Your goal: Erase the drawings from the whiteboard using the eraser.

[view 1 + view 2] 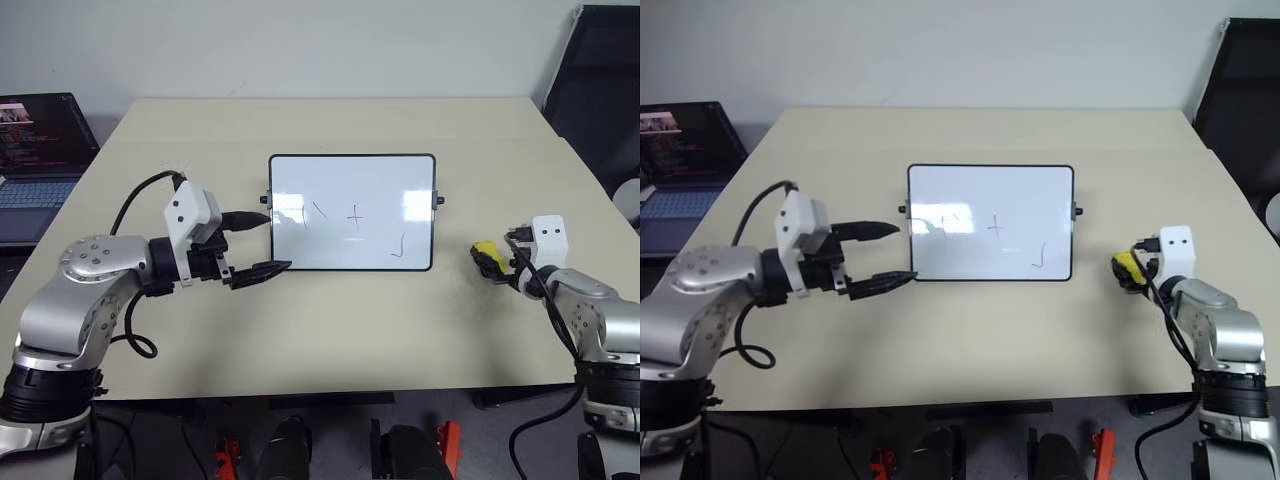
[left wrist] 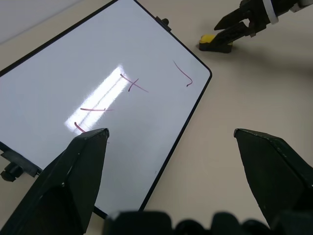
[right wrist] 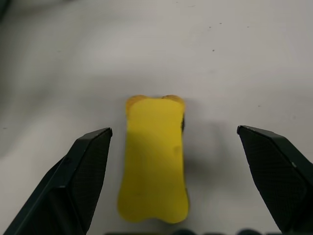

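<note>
A: Where is the eraser (image 1: pixel 487 258)?

B: Low on the right side of the head camera frame, lying on the bench (image 1: pixel 330 330), well apart from the whiteboard (image 1: pixel 352 212). It is a small yellow block with a black part along one side. In the right wrist view it lies lengthwise in the middle, between the two black fingers, touching neither.

A: So the right gripper (image 3: pixel 177 142) isn't holding it?

B: No. Its jaws stand wide, one on each side of the eraser with bench surface showing in both gaps.

A: And the whiteboard?

B: Propped up at the centre of the frame, black-framed, with a small knob on each short side. The drawings (image 1: pixel 350 224) are still on it: a couple of short slashes towards its left, a plus sign in the middle, a hook at its lower right.

A: The left gripper (image 1: pixel 263 243)?

B: Left of centre, pointing towards the board's left edge. Jaws wide and empty; the upper fingertip sits by the left knob, the lower one near the board's lower left corner. I cannot tell whether either touches the frame.

A: Anything else around?

B: An open laptop (image 1: pixel 38 160) at the upper left edge, beside the bench.
</note>
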Robot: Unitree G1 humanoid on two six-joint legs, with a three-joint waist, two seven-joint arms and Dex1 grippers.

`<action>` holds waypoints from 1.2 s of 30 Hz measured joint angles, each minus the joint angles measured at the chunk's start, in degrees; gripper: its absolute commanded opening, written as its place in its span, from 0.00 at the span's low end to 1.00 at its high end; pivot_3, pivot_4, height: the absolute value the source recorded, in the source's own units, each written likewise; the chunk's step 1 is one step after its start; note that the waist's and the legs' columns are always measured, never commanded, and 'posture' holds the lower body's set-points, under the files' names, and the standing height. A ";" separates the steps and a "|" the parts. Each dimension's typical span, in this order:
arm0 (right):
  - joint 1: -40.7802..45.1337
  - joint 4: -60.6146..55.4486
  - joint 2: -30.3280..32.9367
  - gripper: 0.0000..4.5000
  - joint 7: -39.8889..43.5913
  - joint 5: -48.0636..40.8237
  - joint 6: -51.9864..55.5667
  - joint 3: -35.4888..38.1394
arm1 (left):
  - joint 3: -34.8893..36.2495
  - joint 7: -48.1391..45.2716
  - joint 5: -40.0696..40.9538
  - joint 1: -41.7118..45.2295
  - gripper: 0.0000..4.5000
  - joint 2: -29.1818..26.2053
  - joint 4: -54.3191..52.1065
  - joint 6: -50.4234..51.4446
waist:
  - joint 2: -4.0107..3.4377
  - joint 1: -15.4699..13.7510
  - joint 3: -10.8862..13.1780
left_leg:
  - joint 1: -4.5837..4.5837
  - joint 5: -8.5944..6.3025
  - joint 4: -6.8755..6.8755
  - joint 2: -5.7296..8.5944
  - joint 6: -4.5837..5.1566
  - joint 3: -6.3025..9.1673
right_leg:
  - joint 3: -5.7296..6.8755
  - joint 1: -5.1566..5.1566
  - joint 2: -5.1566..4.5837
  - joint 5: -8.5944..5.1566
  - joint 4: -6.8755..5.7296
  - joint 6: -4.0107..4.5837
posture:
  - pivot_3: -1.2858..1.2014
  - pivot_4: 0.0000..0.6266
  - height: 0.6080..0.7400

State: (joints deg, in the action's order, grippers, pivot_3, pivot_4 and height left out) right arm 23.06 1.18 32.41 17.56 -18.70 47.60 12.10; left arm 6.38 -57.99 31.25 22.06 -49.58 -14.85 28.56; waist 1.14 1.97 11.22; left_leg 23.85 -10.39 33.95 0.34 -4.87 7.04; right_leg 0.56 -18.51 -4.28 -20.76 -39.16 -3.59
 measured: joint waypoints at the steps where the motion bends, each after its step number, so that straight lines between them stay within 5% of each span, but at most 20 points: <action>1: 0.35 0.64 -0.01 1.00 0.00 0.27 -0.63 -0.07 | 0.00 -0.08 -0.01 0.19 0.99 0.08 0.00 -0.19 | 0.00 0.01 0.00 | 0.00 0.00 0.00 0.00 0.00 0.00 | 0.00 0.00 0.00 0.00 0.00 0.00 | 0.52 0.24 1.00; 5: 1.32 3.46 -0.41 0.87 -0.10 1.75 -2.79 -0.12 | 0.01 -0.03 -0.21 0.19 1.00 0.27 0.00 -0.23 | 0.00 0.02 0.00 | 0.00 0.00 0.00 0.00 0.00 -0.01 | -0.01 0.00 0.00 0.00 0.00 0.00 | 0.52 0.24 1.00; 13: 1.57 4.14 -0.61 0.27 1.42 2.35 -3.32 -2.22 | 0.78 1.13 -0.35 -2.44 1.00 0.25 -0.30 -0.13 | 0.00 0.00 0.00 | 0.00 0.00 0.00 0.00 0.00 0.00 | -0.01 0.00 0.00 0.00 -0.03 0.00 | 0.52 0.24 1.00; 21: 1.17 3.52 0.21 0.26 2.60 3.10 -3.37 -2.22 | 5.84 4.82 -0.70 -8.57 1.00 0.23 -0.60 0.37 | -0.01 0.00 0.00 | 0.00 0.00 0.00 -0.01 0.00 -0.01 | -0.04 -0.04 0.00 0.00 -0.04 0.01 | 0.52 0.24 1.00; 27: -5.59 -9.96 4.35 0.26 8.45 3.68 -6.74 -3.20 | 9.34 7.20 -0.29 -15.75 1.00 0.59 -3.72 1.73 | -0.01 -0.12 0.00 | 0.06 0.00 0.00 -0.03 0.00 -0.03 | -0.08 -0.15 0.00 0.01 -0.14 0.01 | 0.52 0.24 1.00; 36: -6.13 -20.32 5.56 0.26 13.64 7.95 -16.39 -11.39 | 7.68 5.96 1.42 -12.33 1.00 1.88 -5.04 2.04 | 0.00 -0.11 0.00 | -0.03 0.04 0.09 -0.02 0.02 0.01 | -0.09 -0.25 0.02 0.04 -0.60 0.07 | 0.52 0.24 1.00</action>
State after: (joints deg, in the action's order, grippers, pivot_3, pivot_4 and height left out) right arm 16.93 -19.14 37.96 31.20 -10.75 31.21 0.71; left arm 14.06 -52.03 32.67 9.73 -47.70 -19.88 30.61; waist 1.14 1.86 11.22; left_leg 23.83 -10.35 34.04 0.31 -4.85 7.04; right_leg 0.47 -18.76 -4.26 -20.72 -39.75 -3.52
